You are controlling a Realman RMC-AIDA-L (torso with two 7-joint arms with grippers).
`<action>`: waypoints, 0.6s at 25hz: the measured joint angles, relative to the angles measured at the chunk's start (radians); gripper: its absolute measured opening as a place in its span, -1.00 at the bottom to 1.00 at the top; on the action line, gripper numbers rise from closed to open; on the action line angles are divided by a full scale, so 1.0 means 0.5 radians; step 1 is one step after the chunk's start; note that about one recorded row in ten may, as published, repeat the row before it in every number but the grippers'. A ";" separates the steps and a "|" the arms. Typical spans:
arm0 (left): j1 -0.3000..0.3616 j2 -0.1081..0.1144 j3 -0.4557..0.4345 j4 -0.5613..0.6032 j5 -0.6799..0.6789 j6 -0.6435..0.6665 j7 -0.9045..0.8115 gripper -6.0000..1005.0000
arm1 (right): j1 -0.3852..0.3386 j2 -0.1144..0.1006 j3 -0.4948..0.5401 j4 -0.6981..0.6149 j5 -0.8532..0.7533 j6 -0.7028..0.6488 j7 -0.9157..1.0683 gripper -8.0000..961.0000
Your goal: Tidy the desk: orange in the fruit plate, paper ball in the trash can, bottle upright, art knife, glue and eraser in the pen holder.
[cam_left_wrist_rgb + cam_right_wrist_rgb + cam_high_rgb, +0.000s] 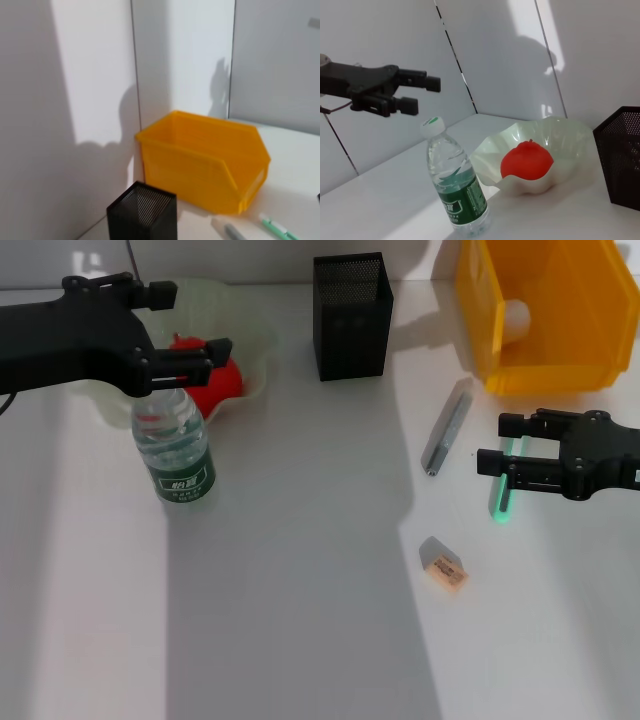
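A: Starting at the left edge of the counter, what is the left gripper [205, 358] doing?

B: It is hovering above the water bottle [176, 450], fingers parted and gripping nothing. The bottle is standing upright, cap up, near the far-left part of the counter. Just behind it, the orange [215, 380] is sitting in the fruit plate [252, 345]. Those two steps look done.

A: And moving toward the middle?

B: The black mesh pen holder [351, 315] is standing at the far edge, and nothing is showing above its rim. The art knife [446, 426] is lying flat right of it, its long axis running from the near edge toward the far edge and leaning slightly right, far end toward the yellow bin [545, 315].

A: The bin is serving as the trash can?

B: Apparently; something pale, likely the paper ball [513, 318], is resting inside it at the left side.

A: And the right gripper [487, 446]?

B: It is poised over the green glue stick [503, 488], jaws spread to either side, not yet closing. The stick's long axis is running near-to-far. The eraser [444, 567] is lying nearer the front edge, apart from both.

A: So the step in hand?

B: Judging by this, picking up the glue. The next move is calling for lowering, closing across the stick, then carrying it to the pen holder.
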 joint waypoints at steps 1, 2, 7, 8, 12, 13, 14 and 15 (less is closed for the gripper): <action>0.002 0.000 -0.011 -0.019 -0.067 0.013 0.052 0.60 | 0.001 0.000 0.001 0.000 0.000 0.000 0.000 0.51; 0.002 0.001 -0.035 -0.070 -0.220 0.069 0.167 0.61 | 0.002 0.000 0.004 -0.001 0.002 -0.001 0.000 0.51; 0.003 -0.001 -0.027 -0.196 -0.476 0.191 0.413 0.60 | 0.001 -0.015 0.091 -0.101 0.004 -0.032 0.099 0.51; 0.003 -0.001 -0.027 -0.196 -0.476 0.191 0.413 0.60 | 0.001 -0.015 0.091 -0.101 0.004 -0.032 0.099 0.51; -0.001 -0.006 0.046 -0.446 -0.657 0.286 0.733 0.60 | -0.009 -0.086 0.114 -0.355 -0.038 -0.103 0.416 0.51; -0.006 -0.006 0.078 -0.551 -0.716 0.309 0.829 0.60 | -0.009 -0.086 0.114 -0.355 -0.038 -0.103 0.416 0.51; -0.006 -0.006 0.078 -0.551 -0.716 0.309 0.829 0.60 | -0.003 -0.096 0.126 -0.416 -0.075 -0.122 0.496 0.51; -0.018 -0.005 0.104 -0.674 -0.775 0.332 0.951 0.60 | 0.004 -0.103 0.138 -0.477 -0.117 -0.141 0.578 0.51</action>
